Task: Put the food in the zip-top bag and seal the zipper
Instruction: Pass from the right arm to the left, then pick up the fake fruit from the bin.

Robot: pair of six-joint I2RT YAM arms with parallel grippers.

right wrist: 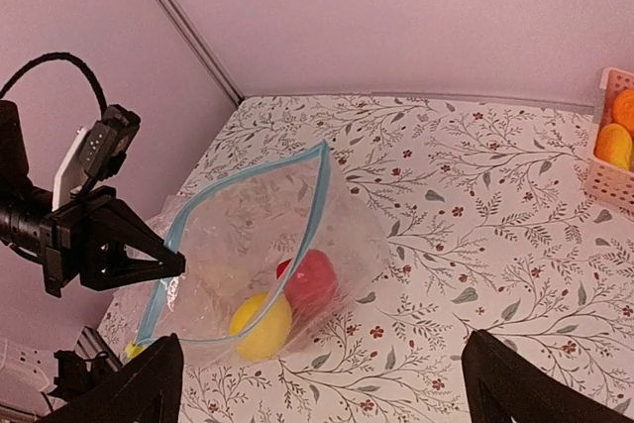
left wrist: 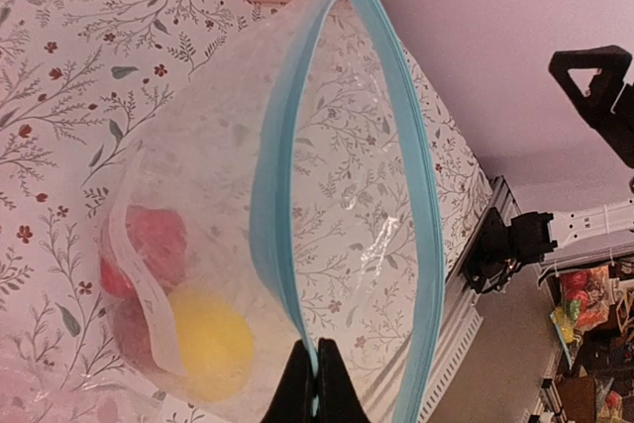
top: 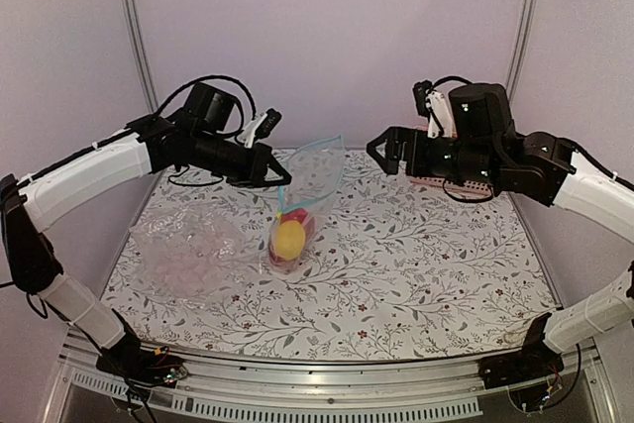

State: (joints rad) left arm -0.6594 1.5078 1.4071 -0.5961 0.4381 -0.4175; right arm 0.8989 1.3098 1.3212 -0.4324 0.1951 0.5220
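Containers: zip-top bag [top: 305, 185] holds 3 food items, a round yellow piece [top: 290, 237] and 2 red pieces [top: 310, 224] just beside it, touching, all sunk to the bag's bottom. Pink lattice basket [right wrist: 606, 183] at far right corner of counter [top: 416, 274] holds orange, yellow and green pieces; can't ID them. Bag pos: left of centre, around the middle of the counter's depth, bottom resting on the counter, mouth lifted and tilted up toward the far edge. Zipper [left wrist: 272, 175] unsealed: the 2 blue-teal strips bow apart in a lens shape and meet only at the ends, so the mouth gapes. L hand [left wrist: 315, 388] pressed together, pinching the zipper at its near end and carrying the bag's upper edge. R hand [top: 381, 151] spread wide, nothing in it, up over the far right part of the counter, well apart from the bag. Materials: bag is thin clear film, crinkly, glossy highlights, w/ a white strip down one side. 2nd crumpled clear plastic [top: 188, 250] lies flat near the left edge. Counter cover white w/ leafy floral print; hand fingers matte black, wedge-shaped.
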